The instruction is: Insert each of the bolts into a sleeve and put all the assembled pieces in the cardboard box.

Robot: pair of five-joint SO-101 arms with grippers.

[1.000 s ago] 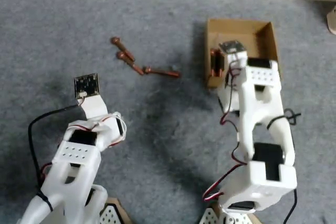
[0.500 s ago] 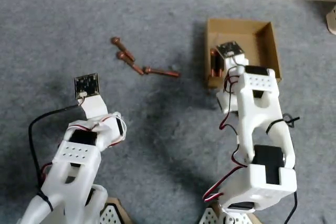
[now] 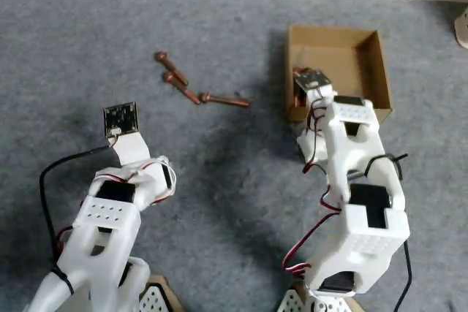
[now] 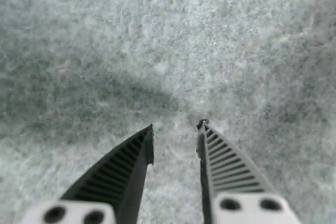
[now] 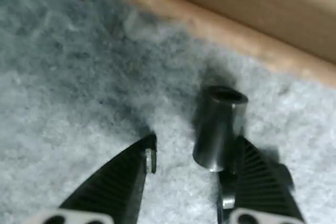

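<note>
Fingers (image 5: 122, 181) apart around sleeve lying on its side

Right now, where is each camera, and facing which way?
High view: fixed overhead, looking down on the left arm, right arm, bolts and cardboard box.
Left wrist view: on that wrist, facing the table past its open fingers.
Right wrist view: likewise, a sleeve between its open fingers.
Shared by high and right wrist: the box.

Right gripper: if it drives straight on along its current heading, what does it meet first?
The right gripper would likely meet the dark sleeve lying on its side between its open jaws; the cardboard box wall lies beyond. Depth unclear.
</note>
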